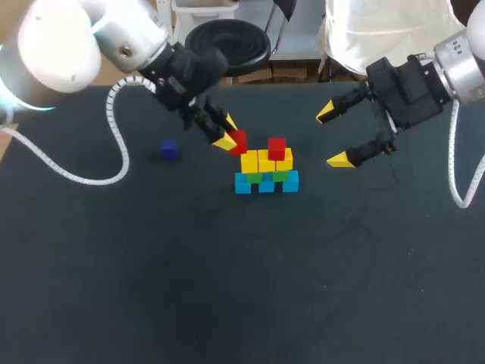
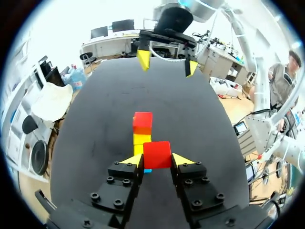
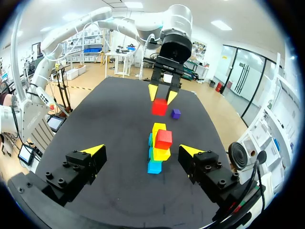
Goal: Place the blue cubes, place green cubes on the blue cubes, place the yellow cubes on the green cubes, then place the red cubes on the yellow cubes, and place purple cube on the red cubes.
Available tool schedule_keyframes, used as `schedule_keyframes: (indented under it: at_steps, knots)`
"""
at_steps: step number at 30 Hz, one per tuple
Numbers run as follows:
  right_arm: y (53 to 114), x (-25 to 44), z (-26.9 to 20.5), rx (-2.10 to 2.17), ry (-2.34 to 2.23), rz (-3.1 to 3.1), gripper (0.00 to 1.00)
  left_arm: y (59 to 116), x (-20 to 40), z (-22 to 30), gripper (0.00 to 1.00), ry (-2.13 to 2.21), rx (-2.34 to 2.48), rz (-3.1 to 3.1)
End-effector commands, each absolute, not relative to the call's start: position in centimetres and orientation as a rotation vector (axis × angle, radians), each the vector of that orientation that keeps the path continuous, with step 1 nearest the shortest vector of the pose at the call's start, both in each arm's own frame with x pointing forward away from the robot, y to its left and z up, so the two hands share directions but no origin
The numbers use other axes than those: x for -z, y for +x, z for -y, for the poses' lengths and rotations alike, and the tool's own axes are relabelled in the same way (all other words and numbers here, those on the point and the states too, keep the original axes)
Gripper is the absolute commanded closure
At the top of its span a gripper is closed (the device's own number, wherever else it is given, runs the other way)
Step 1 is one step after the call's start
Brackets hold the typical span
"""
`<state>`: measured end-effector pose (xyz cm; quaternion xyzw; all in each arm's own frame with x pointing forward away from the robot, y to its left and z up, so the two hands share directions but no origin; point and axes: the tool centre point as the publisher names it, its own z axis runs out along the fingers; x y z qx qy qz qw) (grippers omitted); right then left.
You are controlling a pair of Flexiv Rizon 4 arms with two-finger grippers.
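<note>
Left tool [image 2: 157, 161] grips red cube [image 2: 157, 154] above yellow cubes [image 1: 266, 161].

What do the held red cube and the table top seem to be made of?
The red cube in the left tool looks like painted wood or hard plastic: flat faces, sharp edges, matte colour. The table top looks like dark matte cloth or mat: no glare, faint marks.

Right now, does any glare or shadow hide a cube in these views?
Head view: no glare on the dark table; the stack and the purple cube show plainly. Left wrist view: the held red cube, not shadow, covers the stack's lower layers. Right wrist view: stack evenly lit, nothing shadowed.
</note>
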<state>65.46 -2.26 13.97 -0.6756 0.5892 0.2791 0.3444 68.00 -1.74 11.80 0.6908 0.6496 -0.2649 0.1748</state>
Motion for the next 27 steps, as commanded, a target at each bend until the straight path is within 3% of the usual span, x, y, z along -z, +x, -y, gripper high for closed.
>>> schedule_keyframes:
  at_steps: [1, 27]
  knots:
    - [65.48, -13.92, 2.26, -0.726, -1.754, -1.528, 0.00, 68.58, -11.47, 3.24, 1.00, 1.999, 0.754, -1.843]
    - [65.48, -13.92, 2.26, -0.726, -1.754, -1.528, 0.00, 68.46, -10.97, 3.26, 1.00, 1.971, 0.740, -1.874]
